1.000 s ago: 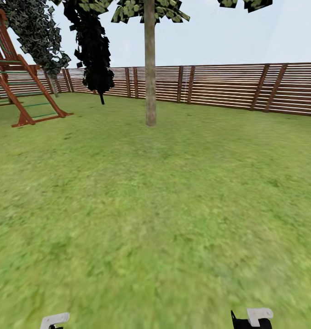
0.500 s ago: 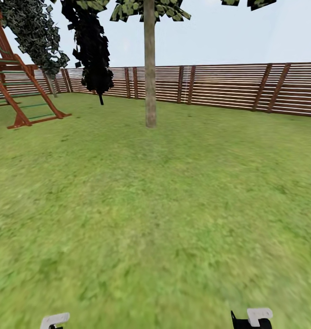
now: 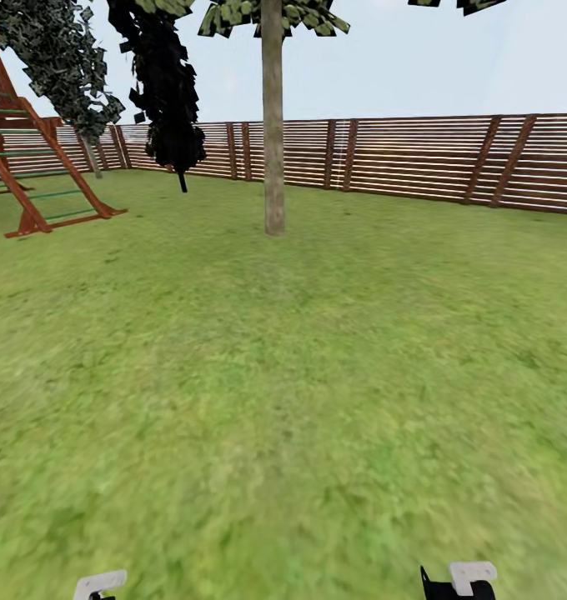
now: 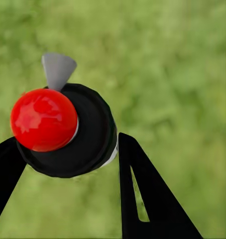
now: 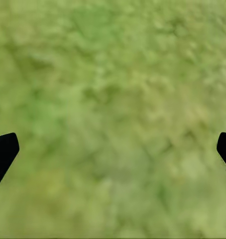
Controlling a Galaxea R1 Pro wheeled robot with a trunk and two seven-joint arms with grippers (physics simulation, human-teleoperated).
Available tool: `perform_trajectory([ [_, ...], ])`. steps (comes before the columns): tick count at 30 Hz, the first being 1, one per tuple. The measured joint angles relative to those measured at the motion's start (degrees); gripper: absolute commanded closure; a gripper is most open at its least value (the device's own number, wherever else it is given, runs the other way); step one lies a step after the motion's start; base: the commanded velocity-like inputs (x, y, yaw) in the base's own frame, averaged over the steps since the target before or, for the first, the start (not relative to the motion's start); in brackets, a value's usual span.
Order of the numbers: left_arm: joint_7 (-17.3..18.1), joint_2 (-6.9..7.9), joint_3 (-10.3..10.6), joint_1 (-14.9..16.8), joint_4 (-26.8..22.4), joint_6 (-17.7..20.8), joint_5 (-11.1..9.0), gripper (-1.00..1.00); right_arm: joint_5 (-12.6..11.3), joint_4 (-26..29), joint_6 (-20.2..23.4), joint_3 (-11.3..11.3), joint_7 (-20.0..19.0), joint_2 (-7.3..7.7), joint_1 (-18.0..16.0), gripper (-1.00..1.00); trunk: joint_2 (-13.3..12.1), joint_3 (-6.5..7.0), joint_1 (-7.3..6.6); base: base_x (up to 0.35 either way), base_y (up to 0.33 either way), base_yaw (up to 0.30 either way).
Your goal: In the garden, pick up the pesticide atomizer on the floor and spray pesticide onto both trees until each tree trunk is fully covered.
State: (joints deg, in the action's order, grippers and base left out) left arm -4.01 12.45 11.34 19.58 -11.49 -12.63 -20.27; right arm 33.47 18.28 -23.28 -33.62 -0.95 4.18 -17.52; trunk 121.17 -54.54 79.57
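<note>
The pesticide atomizer (image 4: 48,119) sits between the two black fingers of my left gripper (image 4: 68,142), which is shut on it. It shows a shiny red cap, a black round body with a thin white rim, and a grey nozzle tip (image 4: 57,69). Blurred grass floor (image 4: 182,74) lies beneath it. One tree stands ahead in the garden; its straight grey-tan trunk (image 3: 273,125) rises from the lawn in the head view's upper middle. My right gripper (image 5: 116,144) is open over bare grass, with its black fingertips (image 5: 3,152) far apart.
A brown slatted fence (image 3: 417,158) runs across the back. A red-brown wooden play frame (image 3: 33,167) stands at the far left. A blackish narrow tree (image 3: 167,92) and a leaning dark-leafed tree (image 3: 62,58) stand near the fence. Open lawn (image 3: 300,375) stretches between me and the trunk.
The whole head view has shifted a little: the play frame has slid left and the trunk's base sits slightly lower, so the camera has moved. The grippers look the same.
</note>
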Motion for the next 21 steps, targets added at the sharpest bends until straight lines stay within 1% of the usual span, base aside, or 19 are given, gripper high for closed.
perform_trajectory([
  [6,0.0,0.00,0.0,0.0,0.0,0.0,0.0,1.00,0.0,0.0,0.0,0.0,0.0,-0.02,0.0,-1.00,0.0,0.00,0.00,0.335,0.000,0.140],
  [21,0.0,0.00,0.0,0.0,0.0,0.0,0.0,1.00,0.0,0.0,0.0,-0.1,0.1,0.15,0.0,-1.00,0.0,0.00,0.00,0.335,0.000,0.005],
])
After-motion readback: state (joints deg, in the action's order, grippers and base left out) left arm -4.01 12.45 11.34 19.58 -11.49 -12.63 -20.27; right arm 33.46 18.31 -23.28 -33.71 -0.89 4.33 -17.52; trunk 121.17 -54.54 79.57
